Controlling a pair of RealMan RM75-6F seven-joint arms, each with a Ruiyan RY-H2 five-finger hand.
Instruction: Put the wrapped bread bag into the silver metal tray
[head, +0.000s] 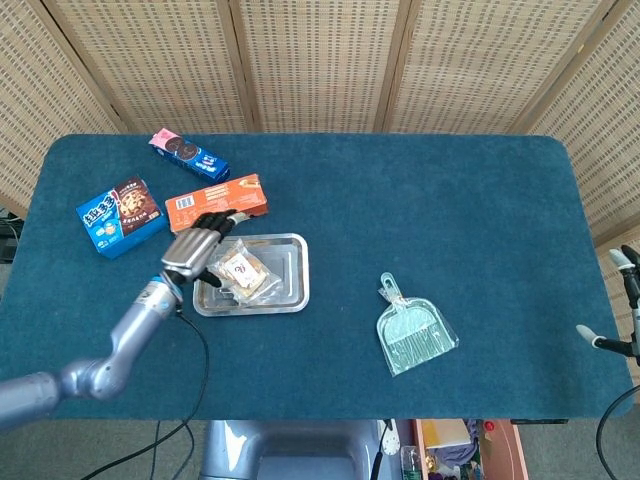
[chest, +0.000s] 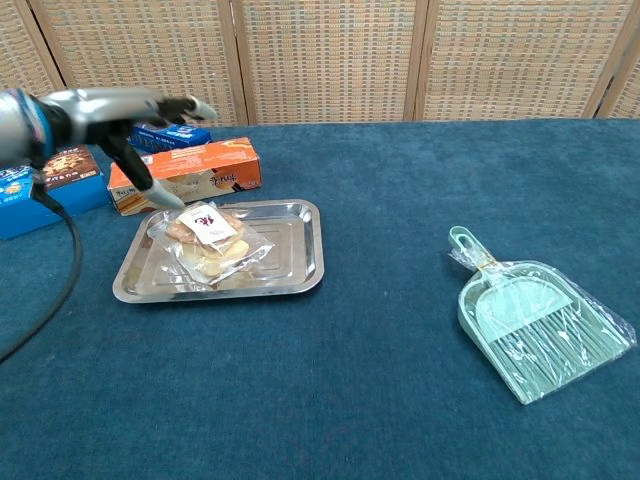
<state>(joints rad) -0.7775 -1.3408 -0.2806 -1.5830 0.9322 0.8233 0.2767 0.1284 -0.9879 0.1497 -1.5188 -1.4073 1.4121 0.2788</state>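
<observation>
The wrapped bread bag (head: 245, 272) (chest: 210, 241) lies flat inside the silver metal tray (head: 291, 270) (chest: 293, 245), in its left half, label side up. My left hand (head: 196, 252) (chest: 118, 112) hovers over the tray's left rear corner with its fingers spread and nothing in them; one fingertip reaches down close to the bag's left edge. Only a few fingertips of my right hand (head: 622, 300) show at the far right edge of the head view, well apart and holding nothing.
Behind the tray lie an orange box (head: 216, 204) (chest: 186, 172), a blue cookie box (head: 120, 216) (chest: 40, 185) and a blue-and-pink cookie pack (head: 188, 155) (chest: 160, 132). A wrapped green dustpan (head: 415, 335) (chest: 530, 325) sits to the right on the blue tablecloth.
</observation>
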